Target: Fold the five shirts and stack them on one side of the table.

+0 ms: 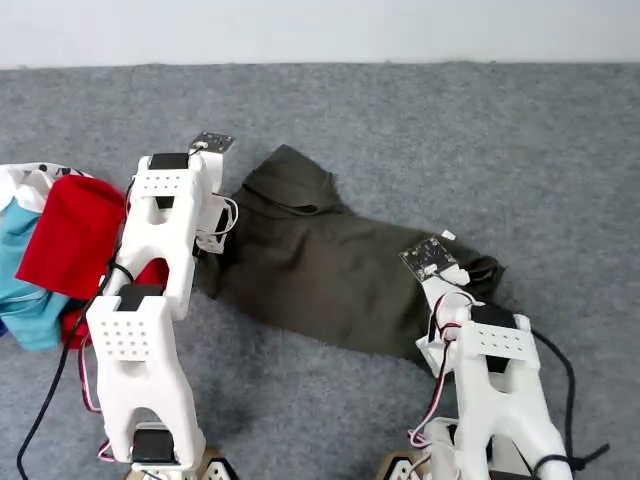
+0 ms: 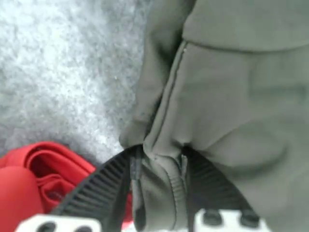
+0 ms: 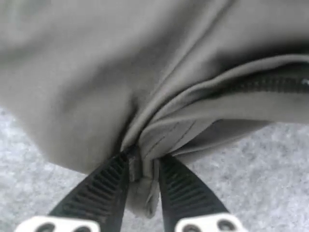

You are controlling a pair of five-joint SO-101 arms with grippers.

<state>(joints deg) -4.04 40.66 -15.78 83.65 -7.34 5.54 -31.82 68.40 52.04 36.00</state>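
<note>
Where the olive shirt point(image 1: 320, 265) lies, left pincer point(image 2: 160, 151) and right pincer point(image 3: 145, 159) clamp it

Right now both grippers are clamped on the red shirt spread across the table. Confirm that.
Wrong colour: both grippers are clamped on the olive shirt spread across the table. The wrist views show the left gripper and right gripper pinching its fabric; the red shirt lies aside.
</note>
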